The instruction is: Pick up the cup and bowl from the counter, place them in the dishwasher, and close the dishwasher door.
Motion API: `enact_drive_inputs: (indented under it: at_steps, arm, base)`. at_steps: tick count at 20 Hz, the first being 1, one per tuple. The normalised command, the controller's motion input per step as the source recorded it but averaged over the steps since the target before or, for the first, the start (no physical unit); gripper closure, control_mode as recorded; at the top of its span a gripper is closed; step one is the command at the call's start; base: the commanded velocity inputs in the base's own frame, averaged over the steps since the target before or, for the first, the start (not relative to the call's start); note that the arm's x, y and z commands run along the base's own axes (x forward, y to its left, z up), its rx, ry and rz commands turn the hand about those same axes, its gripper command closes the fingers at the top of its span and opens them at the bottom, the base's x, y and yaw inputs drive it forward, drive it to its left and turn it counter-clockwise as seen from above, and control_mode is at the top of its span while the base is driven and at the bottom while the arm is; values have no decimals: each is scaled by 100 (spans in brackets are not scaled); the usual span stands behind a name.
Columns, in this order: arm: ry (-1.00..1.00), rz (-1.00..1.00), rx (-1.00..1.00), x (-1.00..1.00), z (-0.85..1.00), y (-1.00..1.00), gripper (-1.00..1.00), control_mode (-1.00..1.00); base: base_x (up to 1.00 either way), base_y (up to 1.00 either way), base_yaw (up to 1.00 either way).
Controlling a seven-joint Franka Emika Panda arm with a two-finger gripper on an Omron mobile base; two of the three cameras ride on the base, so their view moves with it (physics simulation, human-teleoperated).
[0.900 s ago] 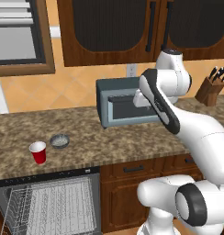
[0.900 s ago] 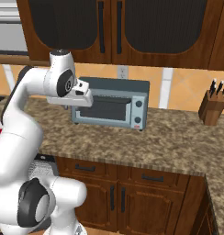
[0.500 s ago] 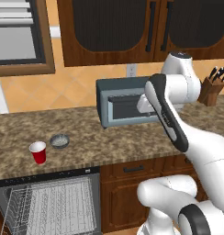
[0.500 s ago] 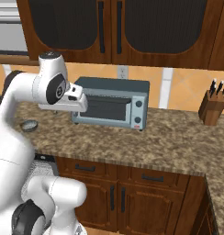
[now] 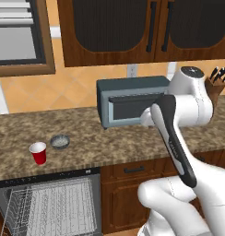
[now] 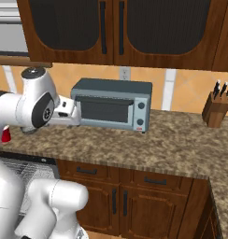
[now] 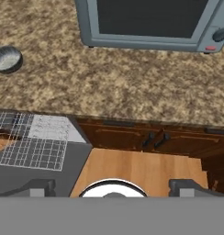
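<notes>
Cup (image 5: 38, 152) and bowl (image 5: 60, 141) are sitting on the counter (image 5: 123, 143), untouched.

We are seeing the red cup standing upright near the counter's front edge toward its left end, with the grey bowl just beside it, slightly further back and apart from it. Below them the dishwasher (image 5: 50, 203) is standing open, its white wire rack (image 5: 52, 207) showing and the dishwasher door (image 7: 36, 172) lying down flat. Our gripper (image 7: 113, 188) is hanging high over the floor before the cabinets, jaws spread wide and holding nothing. The toaster oven (image 5: 130, 105) is sitting at the counter's back.
</notes>
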Motion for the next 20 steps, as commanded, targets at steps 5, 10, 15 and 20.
enact_drive_inputs:
  at_steps: [5, 10, 15, 20]
  arm:
    - [-5, 0, 0, -8, 0, 18, -100, 100]
    - [0, 0, 0, 0, 0, 0, -100, 100]
    - [0, 0, 0, 0, 0, 0, -100, 100]
    - [0, 0, 0, 0, 0, 0, -100, 100]
  base:
    - [-4, 6, 0]
    - [0, 14, 27]
    - [0, -39, 85]
    - [1, -62, 73]
